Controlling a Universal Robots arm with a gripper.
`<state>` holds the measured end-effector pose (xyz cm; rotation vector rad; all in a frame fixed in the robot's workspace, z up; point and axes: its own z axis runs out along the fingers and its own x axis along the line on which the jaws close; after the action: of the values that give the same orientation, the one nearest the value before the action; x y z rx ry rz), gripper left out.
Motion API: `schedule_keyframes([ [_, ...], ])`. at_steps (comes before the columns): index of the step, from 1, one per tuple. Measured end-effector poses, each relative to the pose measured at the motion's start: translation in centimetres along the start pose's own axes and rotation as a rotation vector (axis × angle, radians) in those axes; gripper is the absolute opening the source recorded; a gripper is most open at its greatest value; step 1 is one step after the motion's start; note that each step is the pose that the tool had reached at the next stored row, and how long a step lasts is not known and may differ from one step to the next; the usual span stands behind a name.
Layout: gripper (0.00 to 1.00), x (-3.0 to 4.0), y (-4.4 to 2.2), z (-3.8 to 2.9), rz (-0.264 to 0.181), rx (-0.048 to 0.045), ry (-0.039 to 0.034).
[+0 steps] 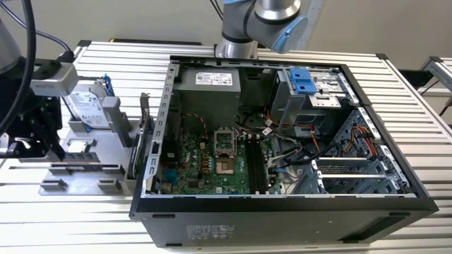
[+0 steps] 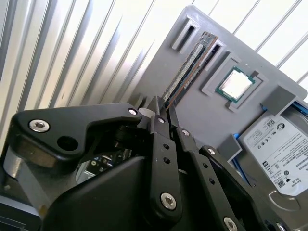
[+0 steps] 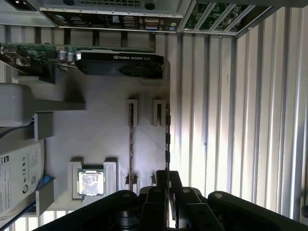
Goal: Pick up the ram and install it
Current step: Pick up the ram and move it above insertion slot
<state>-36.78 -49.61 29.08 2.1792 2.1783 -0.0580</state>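
One each: ram (image 2: 192, 62), processor chip (image 2: 235, 85), hard drive (image 1: 90, 108), graphics card (image 3: 120, 62), computer case (image 1: 282, 222).

Ribbed metal surface (image 1: 56, 222), exterior view: open computer case (image 1: 282, 222) centre to 3 o'clock; grey parts holder (image 1: 78, 179) at 9 o'clock.

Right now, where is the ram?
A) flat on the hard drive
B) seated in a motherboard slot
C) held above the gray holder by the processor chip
C: the ram is held above the gray holder beside the processor chip, in the end effector.
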Motion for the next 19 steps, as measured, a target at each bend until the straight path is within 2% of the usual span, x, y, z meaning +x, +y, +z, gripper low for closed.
schedule_keyframes([
  [6, 0.0, -0.02, 0.0, -0.31, 0.0, 0.0, -0.0001],
  [7, 0.0, -0.04, 0.01, -0.59, 0.0, 0.0001, -0.0001],
  [19, 0.0, -0.08, 0.02, -1.23, 0.0, 0.0, 0.0],
])
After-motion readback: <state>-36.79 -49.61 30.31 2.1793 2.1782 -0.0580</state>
